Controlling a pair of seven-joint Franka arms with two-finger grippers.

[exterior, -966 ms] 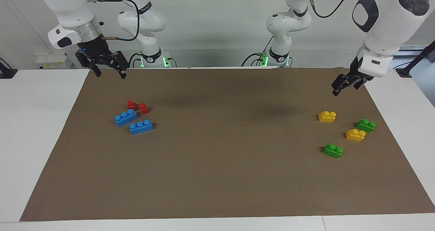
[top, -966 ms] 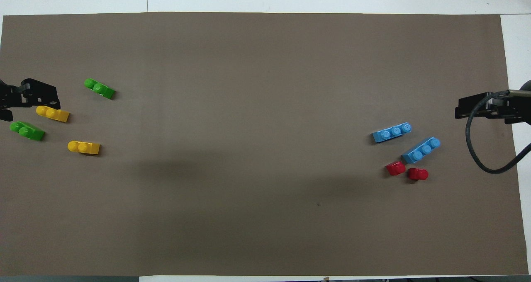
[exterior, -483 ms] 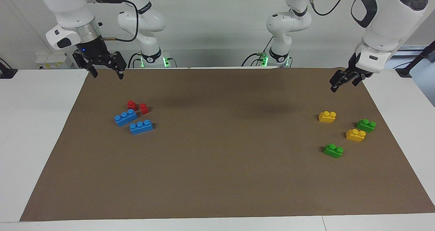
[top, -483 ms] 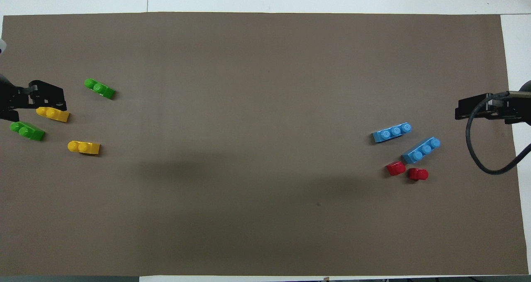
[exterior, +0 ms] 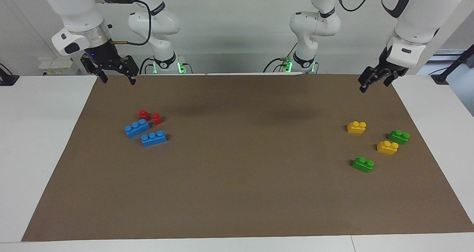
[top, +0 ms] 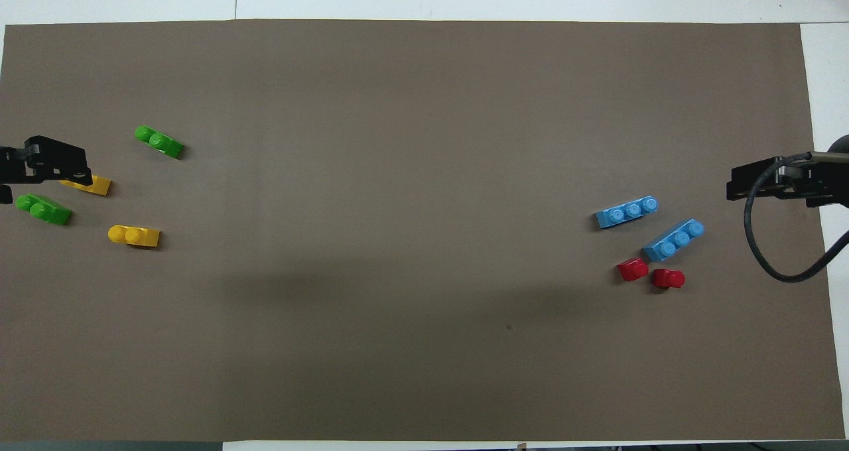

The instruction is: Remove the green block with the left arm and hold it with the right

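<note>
Two green blocks lie on the brown mat at the left arm's end. One (exterior: 399,136) (top: 44,209) is close to the mat's end edge. The other (exterior: 363,164) (top: 159,142) lies farther from the robots. Both rest free on the mat. My left gripper (exterior: 364,86) (top: 63,164) hangs high in the air above the mat, apart from every brick and holding nothing. In the overhead view it covers part of a yellow brick (top: 95,186). My right gripper (exterior: 118,80) (top: 736,180) is open and empty, raised over the mat's edge at the right arm's end.
Two yellow two-stud bricks (exterior: 356,127) (exterior: 387,147) lie among the green ones. Two blue three-stud bricks (exterior: 137,128) (exterior: 154,138) and two small red pieces (exterior: 143,114) (exterior: 157,118) lie at the right arm's end. The brown mat (exterior: 237,178) covers the white table.
My left gripper has risen slightly. My right gripper has barely moved. No brick has moved.
</note>
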